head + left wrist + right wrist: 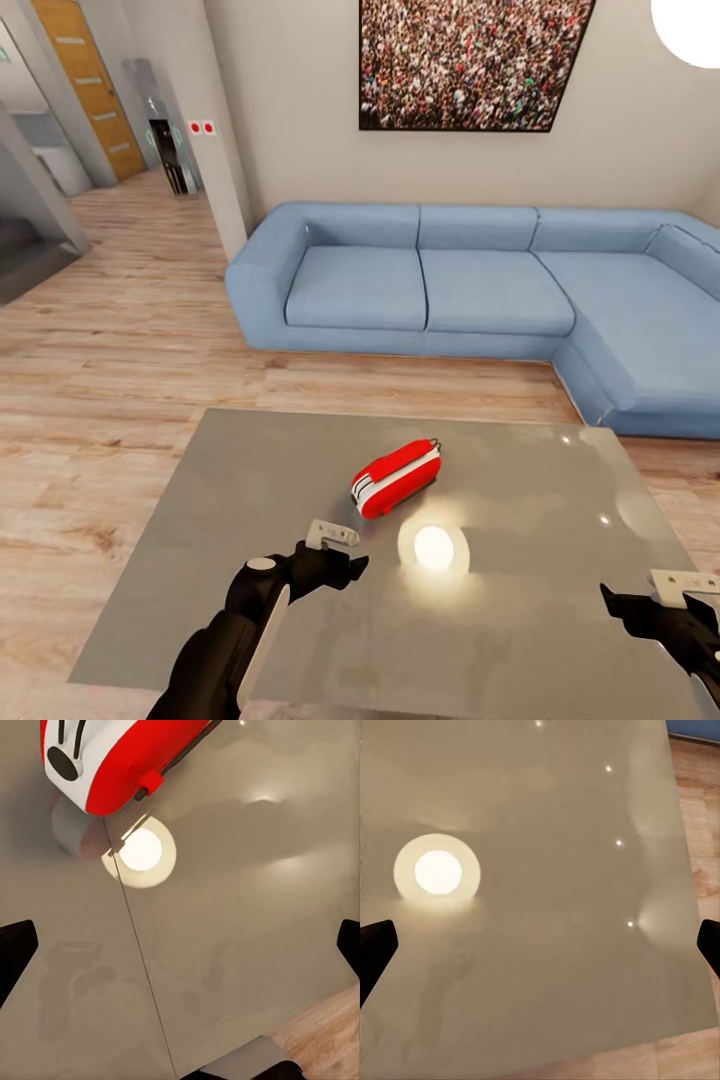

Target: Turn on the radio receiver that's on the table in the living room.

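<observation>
Currently a small red rounded radio receiver (396, 479) with white trim lies on its side near the middle of the glossy grey bench (250, 470), before a long blue sofa (480, 290). Just short of it hovers the left tool (335, 545), and the right tool (660, 590) hovers well apart; in both wrist views the fingers are spread wide and hold nothing. Judging by looks, the radio is light, hard and liable to slide on the slick top, so its control wants a gentle press, perhaps bracing the body.

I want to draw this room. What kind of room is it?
Most likely a living room: a long blue corner sofa, a low grey coffee table with a little red radio on it, and a big crowd picture on the wall.
</observation>
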